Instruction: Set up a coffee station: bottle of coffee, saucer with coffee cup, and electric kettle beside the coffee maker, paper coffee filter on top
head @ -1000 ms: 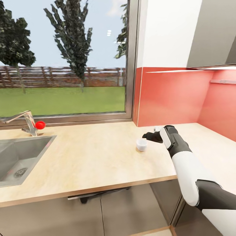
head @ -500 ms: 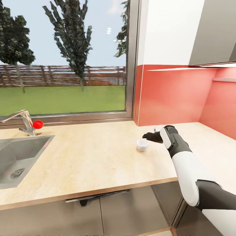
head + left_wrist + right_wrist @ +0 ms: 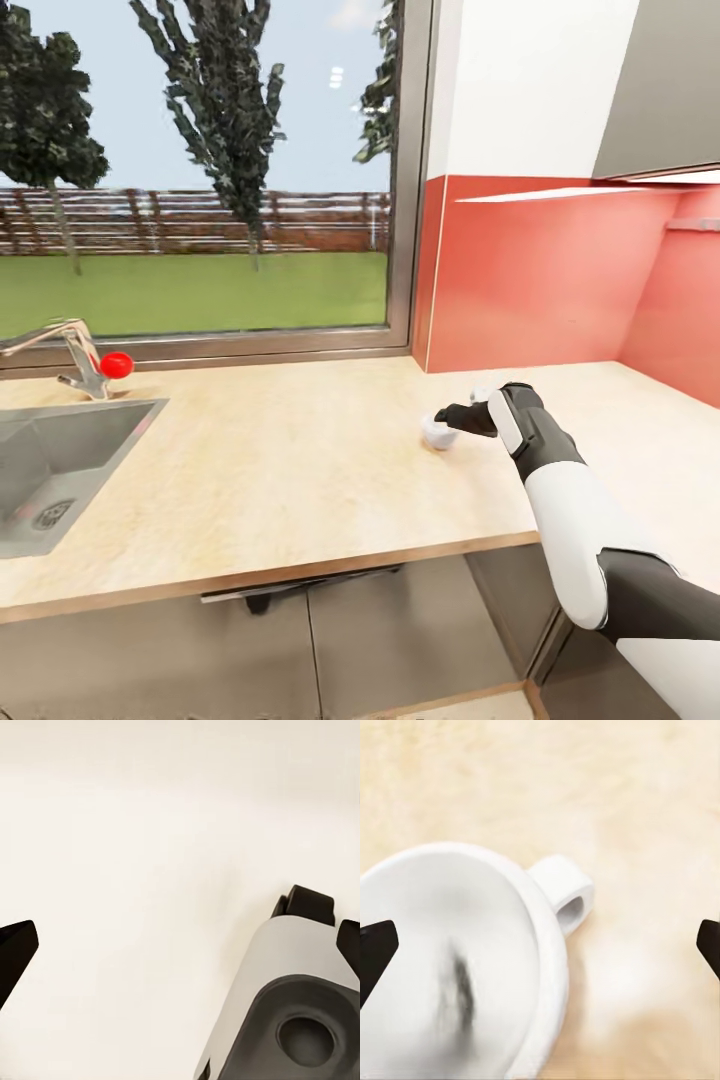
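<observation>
One claw at work: the right gripper (image 3: 446, 415) is reaching out over the countertop (image 3: 270, 470), its fingers spread wide in the right wrist view and holding nothing.
Cup: the white coffee cup (image 3: 435, 432) is sitting upright on the wood just under the fingertips; in the right wrist view the coffee cup (image 3: 457, 967) is lying between the two dark fingertips (image 3: 375, 956), its handle (image 3: 564, 894) pointing away from the bowl.
Other arm: the left gripper (image 3: 180, 945) is hanging spread wide over a pale surface, gripping nothing.
Surroundings: the sink (image 3: 60, 470) and faucet (image 3: 70, 355) are sitting well apart from the cup, under the window (image 3: 200, 170); a red backsplash (image 3: 540, 270) is running behind the arm.
Doing it well: the claw is probably lining up a grasp, so it should be dropping squarely over the rim, with one finger inside and one outside the wall, clear of the handle, and closing gently so the cup is not tipping or skating.
Change: the whole head view is shifting as the camera moves, and the claw is now overlapping the cup where a second ago it was hovering just beside and above it.
</observation>
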`<state>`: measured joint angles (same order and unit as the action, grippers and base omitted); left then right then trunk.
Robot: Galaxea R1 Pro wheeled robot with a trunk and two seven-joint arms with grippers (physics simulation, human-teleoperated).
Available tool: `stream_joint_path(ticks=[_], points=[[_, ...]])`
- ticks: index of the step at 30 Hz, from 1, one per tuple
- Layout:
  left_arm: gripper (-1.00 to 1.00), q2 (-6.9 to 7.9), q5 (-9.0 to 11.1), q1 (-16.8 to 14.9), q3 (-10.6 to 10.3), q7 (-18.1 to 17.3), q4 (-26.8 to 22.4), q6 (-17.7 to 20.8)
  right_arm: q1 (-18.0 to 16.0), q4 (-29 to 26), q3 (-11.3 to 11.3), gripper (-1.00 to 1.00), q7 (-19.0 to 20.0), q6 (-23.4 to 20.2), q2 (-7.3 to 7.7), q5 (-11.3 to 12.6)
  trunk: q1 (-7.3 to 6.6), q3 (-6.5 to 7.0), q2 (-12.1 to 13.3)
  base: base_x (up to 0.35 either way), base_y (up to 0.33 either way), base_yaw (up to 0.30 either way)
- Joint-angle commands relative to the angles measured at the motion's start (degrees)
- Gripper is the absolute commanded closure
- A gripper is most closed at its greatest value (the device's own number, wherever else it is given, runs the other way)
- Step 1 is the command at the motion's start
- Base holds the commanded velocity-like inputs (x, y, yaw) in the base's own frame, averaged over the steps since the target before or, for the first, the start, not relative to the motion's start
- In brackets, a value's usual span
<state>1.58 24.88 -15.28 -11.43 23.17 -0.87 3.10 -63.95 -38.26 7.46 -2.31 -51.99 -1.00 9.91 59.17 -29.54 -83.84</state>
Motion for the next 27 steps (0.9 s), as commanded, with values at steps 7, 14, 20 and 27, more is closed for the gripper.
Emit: stream_joint_path(ticks=[7, 14, 20, 27], points=[[-1.0, 0.01, 0.35, -0.02, -0.45, 0.21, -0.09, 0.33, -0.04, -0.06, 0.23, -1.0, -0.27, -0.22, 0.03, 0.38, 1.1, -1.5, -2.06, 0.0, 0.0, 0.037], [-1.0, 0.01, 0.37, -0.02, -0.43, 0.21, -0.07, 0.33, -0.04, -0.07, 0.24, 1.0, -0.16, -0.22, 0.03, 0.38, 1.1, -1.54, -2.06, 0.0, 0.0, 0.001], [-1.0, 0.01, 0.36, -0.02, -0.43, 0.21, -0.09, 0.33, -0.05, -0.11, 0.24, 1.0, -0.15, -0.22, 0.03, 0.38, 1.1, -1.54, -2.06, 0.0, 0.0, 0.0], [-1.0, 0.01, 0.37, -0.02, -0.43, 0.21, -0.09, 0.33, -0.04, -0.14, 0.2, 1.0, -0.15, -0.22, 0.03, 0.38, 1.1, -1.54, -2.06, 0.0, 0.0, 0.0]])
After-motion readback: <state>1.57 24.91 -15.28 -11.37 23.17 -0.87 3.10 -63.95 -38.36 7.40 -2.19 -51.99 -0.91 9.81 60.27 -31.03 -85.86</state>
